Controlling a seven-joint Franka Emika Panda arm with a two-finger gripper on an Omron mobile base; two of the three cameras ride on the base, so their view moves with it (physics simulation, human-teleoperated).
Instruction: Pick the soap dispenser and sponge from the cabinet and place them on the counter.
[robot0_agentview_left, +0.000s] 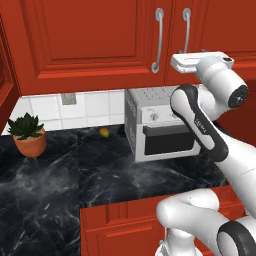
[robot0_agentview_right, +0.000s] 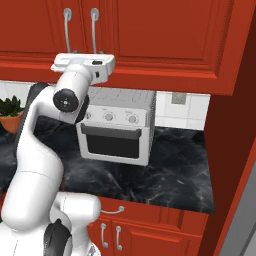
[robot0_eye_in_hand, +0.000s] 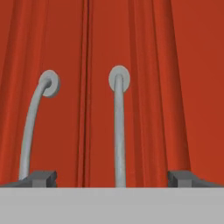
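While the cabinet (robot0_agentview_left: 95, 40) doors are seen shut, no task step can be counted as done. Nearest, the gripper (robot0_eye_in_hand: 112, 177) is held spread wide, nothing between its tips, the right-hand handle (robot0_eye_in_hand: 118, 131) lined up midway between them. Beyond, the left-hand handle (robot0_eye_in_hand: 33, 127) is seen beside the door seam. Soap dispenser and sponge are judged to lie behind the doors, unseen; their place cannot be told. Opening, both picks and both placements on the counter (robot0_agentview_left: 50, 180) are left. A small fruit (robot0_agentview_left: 104, 132) is noted by the toaster oven (robot0_agentview_left: 160, 125).

Base cams flank the arm, both on cabinet (robot0_agentview_left: 100, 40) & counter (robot0_agentview_left: 60, 180); hand cam close on doors.
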